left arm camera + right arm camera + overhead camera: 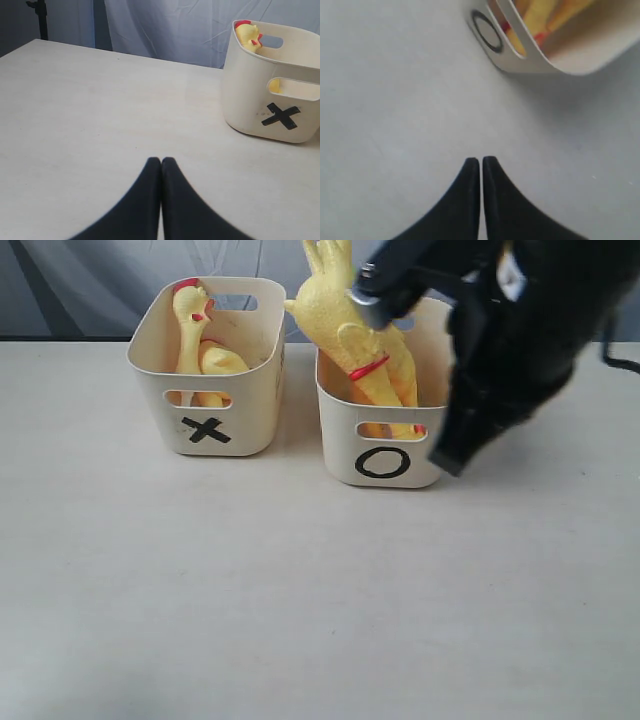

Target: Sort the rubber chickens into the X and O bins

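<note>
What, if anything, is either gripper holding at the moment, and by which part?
Nothing is held: the left gripper and the right gripper both have their fingertips shut together with nothing between them.

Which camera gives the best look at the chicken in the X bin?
The exterior view: the chicken stands in the X bin with head, comb and body in sight. The left wrist view shows only its head over the rim and some yellow through the slot. The right wrist view misses it.
</note>
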Tool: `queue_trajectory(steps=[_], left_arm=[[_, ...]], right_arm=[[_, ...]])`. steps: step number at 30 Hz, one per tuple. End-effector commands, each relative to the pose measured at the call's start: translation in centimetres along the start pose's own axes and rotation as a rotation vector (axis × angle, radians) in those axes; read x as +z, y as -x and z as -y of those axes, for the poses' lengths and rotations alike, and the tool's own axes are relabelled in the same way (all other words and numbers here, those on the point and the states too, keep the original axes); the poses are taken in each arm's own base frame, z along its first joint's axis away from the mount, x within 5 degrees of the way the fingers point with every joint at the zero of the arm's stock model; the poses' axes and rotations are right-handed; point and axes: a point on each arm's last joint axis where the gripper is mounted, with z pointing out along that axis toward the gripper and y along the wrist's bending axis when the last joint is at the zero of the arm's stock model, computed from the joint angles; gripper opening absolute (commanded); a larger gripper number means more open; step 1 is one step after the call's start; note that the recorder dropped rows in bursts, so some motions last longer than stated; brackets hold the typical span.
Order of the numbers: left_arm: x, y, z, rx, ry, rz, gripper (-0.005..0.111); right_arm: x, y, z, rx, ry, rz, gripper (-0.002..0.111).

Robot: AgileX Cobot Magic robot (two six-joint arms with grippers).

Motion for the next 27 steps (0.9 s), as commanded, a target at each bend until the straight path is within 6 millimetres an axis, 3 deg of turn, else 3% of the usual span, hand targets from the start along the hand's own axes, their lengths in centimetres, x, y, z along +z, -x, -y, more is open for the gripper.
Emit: queue_trajectory(steps=[1,5,9,13,17,22,25,27], left_arm=[[-0.1,0.2,0.1,0.003,-0.008,0.016,0.000],[-0.1,0.2,0.1,0.003,-0.008,0.016,0.000],[-0.1,0.2,0.1,0.003,-0.008,0.016,0.000],[-0.1,0.2,0.1,0.003,-0.008,0.016,0.000],[-0.1,0.2,0.1,0.003,-0.008,0.016,0.000],[-0.1,0.2,0.1,0.003,-0.008,0.016,0.000],[-0.1,0.2,0.1,0.003,-0.008,0.016,0.000],[-0.1,0.2,0.1,0.003,-0.008,0.016,0.000]], right_arm=[[-2.4,-6.1,1.4,0.136,-0.180,0.016,0.003],[-5.0,-12.8,2.5,0.423,-0.232,0.079,0.003],[-8.1,-16.8,3.5,0.598,-0.433,0.409,0.003],[-12.3,-20.1,1.7,0.658,-0.715,0.815,0.003],[-14.6,-22.5,-1.3,0.726,-0.822,0.983,0.003],[-14.7,-24.3,-4.6,0.807,-0.803,1.063,0.003],[-12.4,-25.0,-5.8,0.907,-0.699,1.015,0.003],[-9.2,-25.2,-6.3,0.937,-0.627,0.990,0.003]])
